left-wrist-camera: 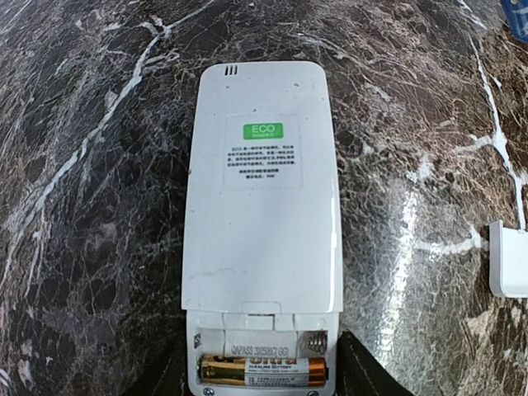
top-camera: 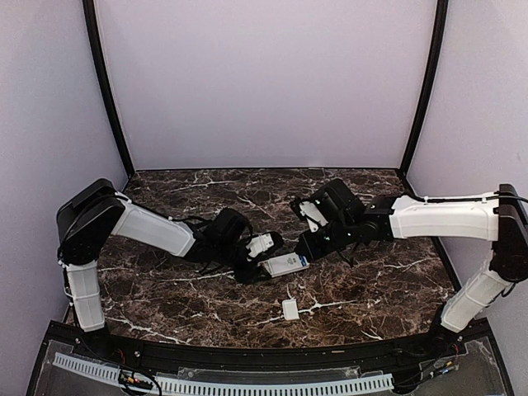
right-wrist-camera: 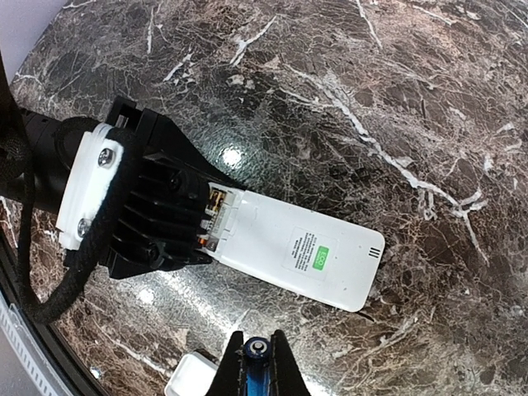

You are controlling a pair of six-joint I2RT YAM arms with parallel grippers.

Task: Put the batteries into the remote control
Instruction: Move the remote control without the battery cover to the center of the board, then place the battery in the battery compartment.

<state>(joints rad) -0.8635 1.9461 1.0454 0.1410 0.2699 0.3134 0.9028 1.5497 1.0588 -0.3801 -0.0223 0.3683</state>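
The white remote control (left-wrist-camera: 262, 223) lies back side up on the marble, a green ECO sticker on it and its battery compartment uncovered. A gold battery (left-wrist-camera: 262, 370) sits in the nearer slot; the slot beside it is empty. My left gripper (left-wrist-camera: 264, 384) is shut on the remote's compartment end, a finger (left-wrist-camera: 363, 373) pressed against each side. In the right wrist view the remote (right-wrist-camera: 301, 252) runs from that gripper toward the right. My right gripper (right-wrist-camera: 256, 353) is shut on a blue battery (right-wrist-camera: 256, 350), held end-on above the table, just short of the remote's long side.
The small flat white battery cover (top-camera: 290, 309) lies loose on the table, nearer the front edge than the remote (top-camera: 285, 265). It also shows as a white cover (right-wrist-camera: 191, 375) beside my right fingers. Both arms meet at mid-table, with purple walls behind and to the sides.
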